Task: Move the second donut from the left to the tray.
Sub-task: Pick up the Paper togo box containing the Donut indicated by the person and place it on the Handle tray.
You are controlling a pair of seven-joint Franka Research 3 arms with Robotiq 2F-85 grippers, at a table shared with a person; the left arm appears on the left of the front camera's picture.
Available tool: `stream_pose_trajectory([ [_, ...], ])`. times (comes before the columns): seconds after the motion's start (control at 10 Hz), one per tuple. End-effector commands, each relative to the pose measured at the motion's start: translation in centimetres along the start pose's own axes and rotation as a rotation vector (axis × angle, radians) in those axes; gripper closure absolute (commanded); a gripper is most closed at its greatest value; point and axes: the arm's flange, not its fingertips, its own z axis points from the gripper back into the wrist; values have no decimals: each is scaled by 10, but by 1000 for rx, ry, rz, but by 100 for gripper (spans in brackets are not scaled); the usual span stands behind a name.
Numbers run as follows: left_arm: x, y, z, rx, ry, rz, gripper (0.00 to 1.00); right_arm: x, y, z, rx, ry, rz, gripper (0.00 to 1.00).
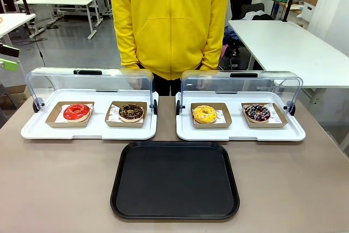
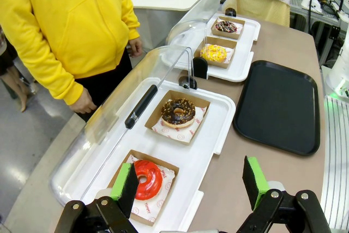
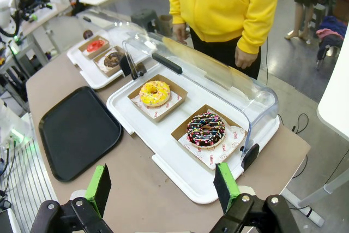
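Note:
The second donut from the left is chocolate-glazed with light sprinkles and sits in a small brown cardboard tray on the left white tray; it also appears as the chocolate donut and the far brown donut. The black tray lies at the table's near middle, also seen as the black tray and black tray. My left gripper hangs open above the left end, off to the side of the red donut. My right gripper hangs open above the right end. Neither holds anything.
A red donut, a yellow donut and a drizzled dark donut sit in their own cardboard trays. Both white trays have clear domed lids raised at the back. A person in a yellow hoodie stands at the far side.

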Motion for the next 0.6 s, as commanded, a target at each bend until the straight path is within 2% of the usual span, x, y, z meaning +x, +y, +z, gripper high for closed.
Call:
stream_pose_trajectory([
  [0.0, 3, 2, -1, 0, -20, -1, 0, 3, -3, 1, 3, -29, 24, 0],
  [0.5, 3, 2, -1, 0, -20, -1, 0, 3, -3, 1, 3, -29, 24, 0],
])
